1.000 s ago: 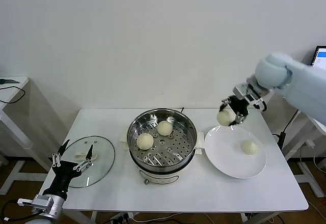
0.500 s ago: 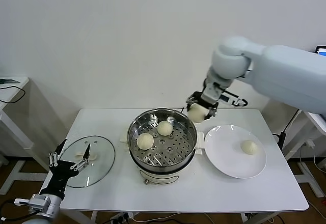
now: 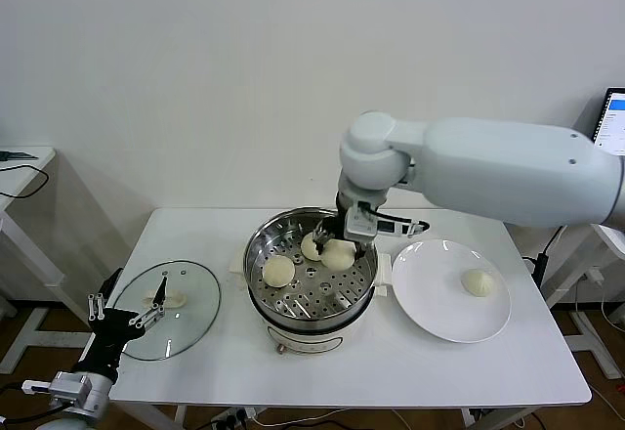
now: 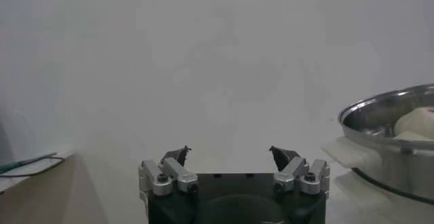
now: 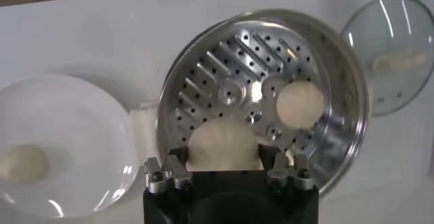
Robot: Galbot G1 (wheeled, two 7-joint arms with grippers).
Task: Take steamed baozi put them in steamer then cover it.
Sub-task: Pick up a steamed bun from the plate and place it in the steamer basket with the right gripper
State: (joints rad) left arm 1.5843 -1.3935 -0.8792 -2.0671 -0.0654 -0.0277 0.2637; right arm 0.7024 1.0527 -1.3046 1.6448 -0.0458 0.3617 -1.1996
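I have the right gripper (image 3: 339, 251) over the steamer (image 3: 311, 308), its jaws clamped on a steamed bun (image 3: 339, 253) and holding it well above the perforated tray, toward the back. From the right wrist camera the same bun (image 5: 224, 145) sits squarely between the jaws with the tray directly below, so it looks lined up for a drop onto bare metal rather than onto its neighbours. Two buns already rest in the pot: one near the front left (image 3: 278, 271) and one at the back (image 3: 311, 245), the latter just beside the held bun and partly hidden by the gripper. The held bun is still at about rim height; lowering it first, I judge, keeps the fall short so it will not roll or dent.

One more bun (image 3: 478, 281) waits on the white plate (image 3: 435, 313) to the right of the pot. The glass lid (image 3: 195, 318) lies flat on the bench (image 3: 391, 371) to the left, within reach of the left gripper (image 4: 230, 155), which is parked well above the bench's front left corner with its jaws wide apart and empty. I read this as the third of four buns going in, with covering to come.
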